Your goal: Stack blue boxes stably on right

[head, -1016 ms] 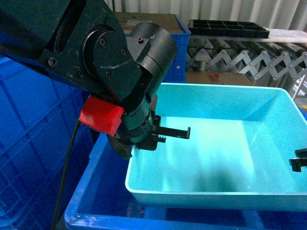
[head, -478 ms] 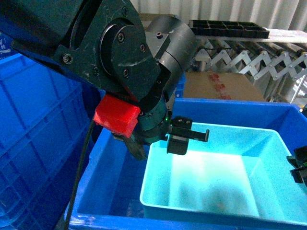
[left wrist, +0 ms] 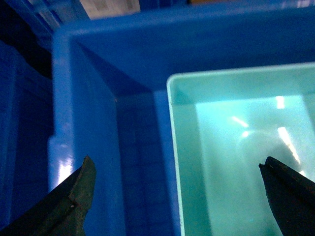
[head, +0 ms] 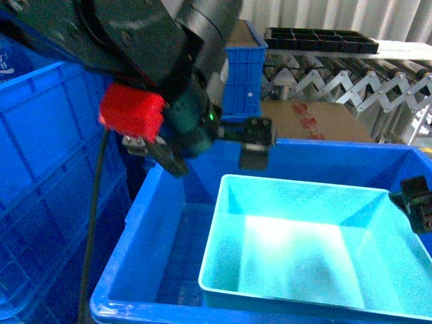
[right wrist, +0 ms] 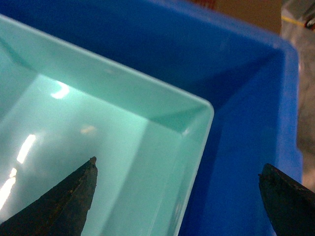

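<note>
Red print marks the cardboard box (head: 317,121), perhaps characters, but too blurred to read.

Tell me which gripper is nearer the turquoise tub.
Right. The right gripper sits at the turquoise tub's far right rim; the left gripper hangs higher, above the tub's far left corner. Both are open and empty.

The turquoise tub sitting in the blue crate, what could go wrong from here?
1. The turquoise tub sits off to one side of the blue crate, with empty crate bottom on its left; it could slide or settle crooked, making a poor base for stacking.
2. The right gripper has open jaws at the tub's rim, so a careless move might snag it.
</note>
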